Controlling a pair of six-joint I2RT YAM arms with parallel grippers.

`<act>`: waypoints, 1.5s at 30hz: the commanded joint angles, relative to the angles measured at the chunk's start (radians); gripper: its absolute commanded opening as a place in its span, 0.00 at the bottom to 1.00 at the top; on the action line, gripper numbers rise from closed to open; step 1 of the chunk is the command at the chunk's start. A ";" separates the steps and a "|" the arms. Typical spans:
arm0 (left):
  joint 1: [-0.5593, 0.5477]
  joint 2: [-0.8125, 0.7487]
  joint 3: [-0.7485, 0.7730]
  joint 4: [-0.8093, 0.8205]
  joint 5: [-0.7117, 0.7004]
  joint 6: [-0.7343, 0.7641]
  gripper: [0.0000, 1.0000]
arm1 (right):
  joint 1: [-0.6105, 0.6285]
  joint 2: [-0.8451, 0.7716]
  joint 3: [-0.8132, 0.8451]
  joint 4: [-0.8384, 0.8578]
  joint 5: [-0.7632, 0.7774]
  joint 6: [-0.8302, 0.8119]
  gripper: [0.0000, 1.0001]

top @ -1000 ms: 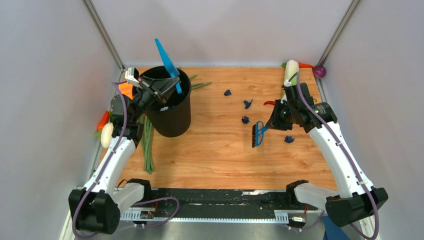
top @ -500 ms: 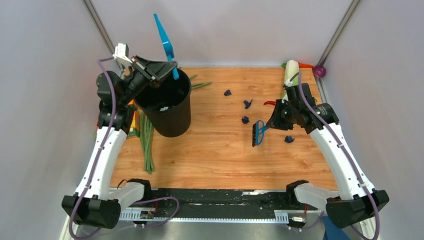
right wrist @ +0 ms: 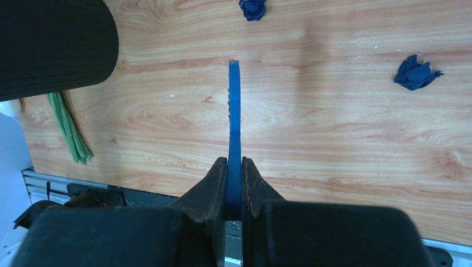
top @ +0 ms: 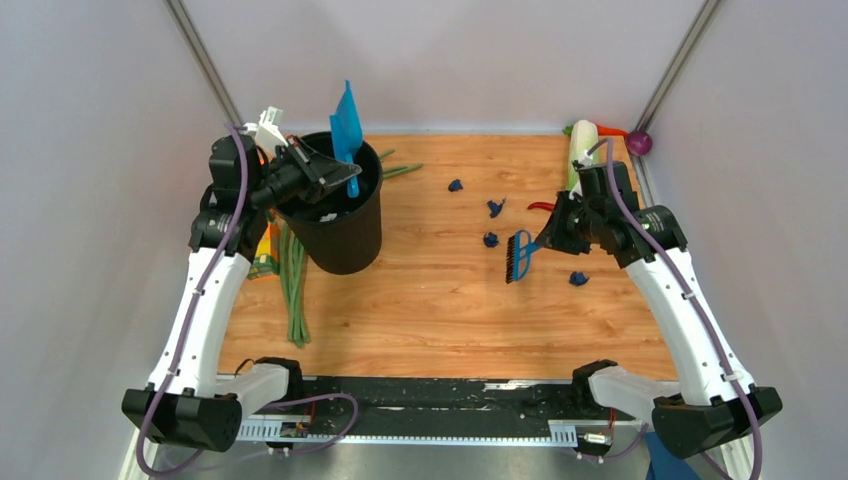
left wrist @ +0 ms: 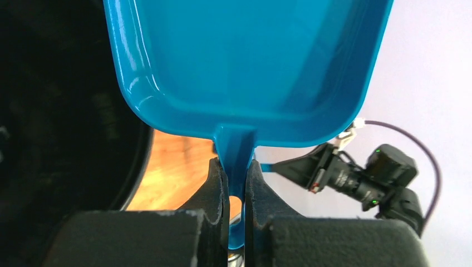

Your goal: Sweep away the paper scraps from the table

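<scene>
Several dark navy paper scraps (top: 455,185) (top: 495,207) (top: 490,239) (top: 577,278) lie on the right half of the wood-grain table (top: 430,310). Two scraps show in the right wrist view (right wrist: 253,8) (right wrist: 414,72). My left gripper (top: 343,177) (left wrist: 236,179) is shut on the handle of the light blue dustpan (top: 347,128) (left wrist: 245,61), which stands tipped up over the black bin (top: 340,235). My right gripper (top: 546,238) (right wrist: 234,168) is shut on the handle of the blue hand brush (top: 518,258) (right wrist: 234,105), whose head hangs well above the table near the scraps.
Green beans (top: 293,290) lie left of the bin, with an orange item (top: 268,250) beside them. A white radish (top: 582,145), a purple ball (top: 640,143) and a red chilli (top: 540,206) sit at the far right. A black rail (top: 430,395) runs along the near edge. Grey walls surround the table.
My left arm lifted the dustpan above the bin, then lowered it back over the rim and turned it more face-on. My right gripper shifted the brush slightly farther from me.
</scene>
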 commanded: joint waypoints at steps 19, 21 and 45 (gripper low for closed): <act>-0.011 0.060 0.072 -0.221 0.089 0.161 0.00 | -0.005 0.015 0.086 0.016 0.064 0.007 0.00; -0.031 0.078 0.117 -0.288 0.049 0.214 0.00 | -0.004 0.019 0.091 0.010 0.086 0.004 0.00; -0.735 0.540 0.406 -0.934 -0.609 0.748 0.00 | -0.068 0.165 0.097 -0.157 0.560 -0.034 0.00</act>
